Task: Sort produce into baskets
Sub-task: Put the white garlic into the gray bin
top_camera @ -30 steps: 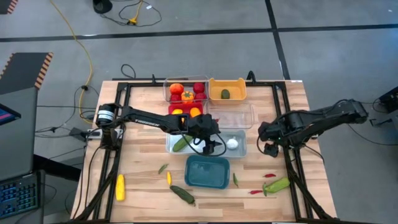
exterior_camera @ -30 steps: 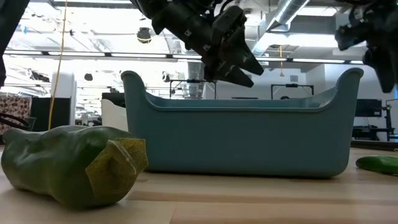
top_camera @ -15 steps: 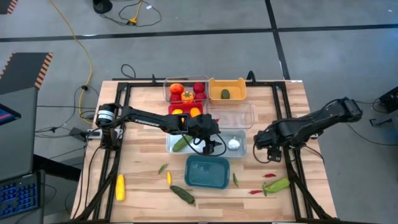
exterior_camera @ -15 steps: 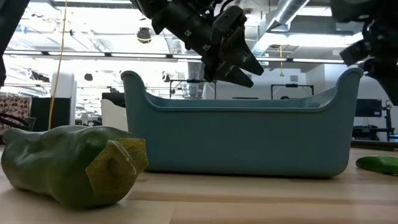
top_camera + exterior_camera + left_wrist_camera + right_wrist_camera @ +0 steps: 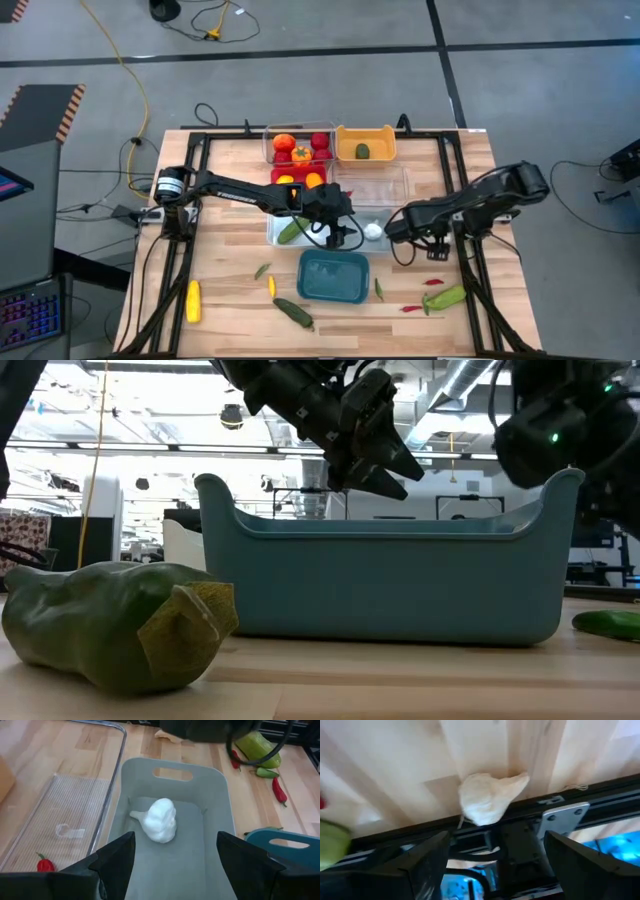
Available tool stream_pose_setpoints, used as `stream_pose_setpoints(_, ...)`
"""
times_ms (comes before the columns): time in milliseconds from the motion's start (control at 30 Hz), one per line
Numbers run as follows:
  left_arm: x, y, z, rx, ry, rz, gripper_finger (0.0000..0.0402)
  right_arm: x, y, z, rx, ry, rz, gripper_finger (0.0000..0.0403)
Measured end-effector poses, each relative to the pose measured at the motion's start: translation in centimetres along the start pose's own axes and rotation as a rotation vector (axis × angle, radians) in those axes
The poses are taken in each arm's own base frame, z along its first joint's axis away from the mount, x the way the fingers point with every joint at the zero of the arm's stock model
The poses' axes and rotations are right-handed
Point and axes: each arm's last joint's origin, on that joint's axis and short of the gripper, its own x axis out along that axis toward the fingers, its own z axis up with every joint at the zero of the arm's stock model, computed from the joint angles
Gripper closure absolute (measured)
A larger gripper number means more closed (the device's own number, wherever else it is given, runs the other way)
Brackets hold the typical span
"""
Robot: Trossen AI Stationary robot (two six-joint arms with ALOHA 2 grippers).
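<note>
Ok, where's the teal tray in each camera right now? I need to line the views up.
High view: teal tray at bottom centre, just below the grey-blue tray.
Low view: fills the middle, behind a green vegetable.
Left wrist view: only a corner, at the picture's edge.
Right wrist view: not in it.
Shared landmark: the left gripper, open over the grey-blue tray holding the garlic.

Wood bench (image 5: 225, 260) w/ black frame. On it: baskets clustered at mid/far side, teal basket (image 5: 334, 276) nearer front; loose corn (image 5: 193, 300), cucumber (image 5: 293, 312), chilies (image 5: 433, 282), garlic (image 5: 490, 797) by edge.
</note>
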Motion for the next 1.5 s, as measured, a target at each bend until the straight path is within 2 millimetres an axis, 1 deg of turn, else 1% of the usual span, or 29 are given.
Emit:
stream_pose_setpoints(167,0.0,0.0,0.0,0.000,0.001,-0.001,0.0136,0.6,-0.2,1.1,0.017,0.052,-0.021,0.0054)
stream_pose_setpoints(367,0.0,0.0,0.0,0.000,0.003,-0.001,0.0136,1.3,0.2,2.4,-0.005,0.061,-0.017,0.0054)
stream_pose_setpoints(767,0.0,0.0,-0.2,-0.001,0.020,0.000,0.0136,2.2,0.6,3.4,-0.009,0.135,-0.033,0.0054)
stream_pose_setpoints(900,0.0,0.0,-0.2,-0.001,0.023,0.001,0.0136,2.0,0.5,3.1,-0.007,0.130,-0.032,0.0054)
stream_pose_setpoints(1033,0.0,0.0,-0.2,0.006,0.022,0.001,0.0136,1.5,0.2,2.3,0.055,0.110,-0.031,0.0054)
stream_pose_setpoints(1200,0.0,0.0,-0.2,0.014,0.022,0.002,0.0136,0.9,-0.2,1.5,0.170,0.064,-0.068,0.0054)
stream_pose_setpoints(1333,0.0,0.0,-0.2,0.014,0.022,0.002,0.0136,0.7,-0.5,1.1,0.259,0.076,-0.094,0.0054)
stream_pose_setpoints(1500,0.0,0.0,-0.2,0.014,0.022,0.002,0.0136,0.7,-0.3,1.0,0.256,0.075,-0.093,0.0054)
